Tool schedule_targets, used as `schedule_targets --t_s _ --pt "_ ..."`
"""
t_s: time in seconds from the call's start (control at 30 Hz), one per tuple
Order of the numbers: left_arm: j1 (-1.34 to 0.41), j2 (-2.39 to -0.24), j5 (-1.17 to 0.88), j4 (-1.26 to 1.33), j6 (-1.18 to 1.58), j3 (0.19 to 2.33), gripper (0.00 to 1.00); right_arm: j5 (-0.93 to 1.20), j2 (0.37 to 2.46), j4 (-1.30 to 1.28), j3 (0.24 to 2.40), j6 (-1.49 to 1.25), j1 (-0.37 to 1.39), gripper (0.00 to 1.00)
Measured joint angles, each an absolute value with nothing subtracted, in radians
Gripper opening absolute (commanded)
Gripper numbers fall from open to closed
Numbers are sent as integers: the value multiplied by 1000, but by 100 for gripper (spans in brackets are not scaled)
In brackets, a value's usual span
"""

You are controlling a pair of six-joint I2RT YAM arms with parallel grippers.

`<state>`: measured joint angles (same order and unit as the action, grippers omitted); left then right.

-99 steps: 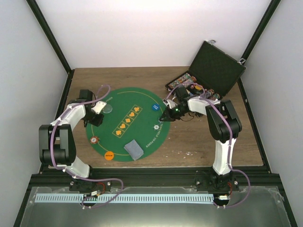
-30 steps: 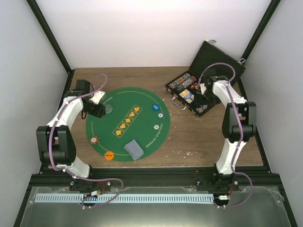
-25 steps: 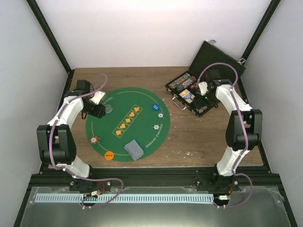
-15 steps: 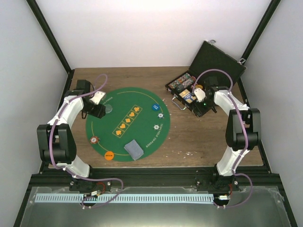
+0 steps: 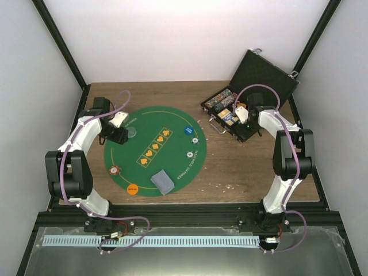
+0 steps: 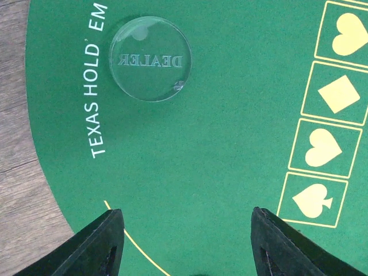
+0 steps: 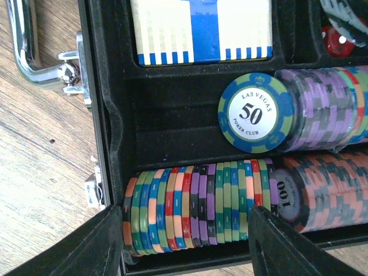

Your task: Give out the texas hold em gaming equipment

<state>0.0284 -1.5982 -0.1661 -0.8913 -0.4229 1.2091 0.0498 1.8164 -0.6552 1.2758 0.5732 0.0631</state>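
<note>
- Top external view, nearest the arm bases: an orange disc [image 5: 133, 188] and a small stack of grey-blue-backed cards [image 5: 161, 181] lie apart on the near rim of the green mat [image 5: 172, 118]. I judge them to be set out for a player's place.
- A striped chip [image 5: 116, 170] sits by the mat's left edge. Two pale chips [image 5: 188, 154] and a blue disc [image 5: 188, 131] sit towards its right. The spacing round the rim suits separate seats.
- Left gripper [image 6: 187, 253]: jaws wide apart and empty, hovering over the felt. The clear dealer button [image 6: 150, 58] lies flat beyond it, untouched.
- Right gripper [image 7: 187, 247]: jaws spread wide, holding nothing, over the open black case [image 7: 109, 115]. It is lined up with the edge-on chip row [image 7: 195, 204], probably to draw the next chip.
- Farther in the case are a 50 chip [image 7: 253, 113] and a boxed deck [image 7: 201, 29].
</note>
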Motion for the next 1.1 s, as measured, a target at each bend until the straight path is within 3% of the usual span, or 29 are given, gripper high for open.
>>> schedule_targets --t_s 0.27,0.4,0.57,1.1 --pt "28 -1598 -166 -895 -423 1209 62 31 1822 -654 1272 586 63 57" --pt "28 -1598 -165 -895 -423 1209 62 26 1808 -638 1249 593 63 45" --pt "28 -1601 -165 -895 -423 1209 62 -4 1801 -617 1235 596 64 40" --pt "28 -1601 -160 -895 -424 1209 62 54 1819 -656 1263 564 60 39"
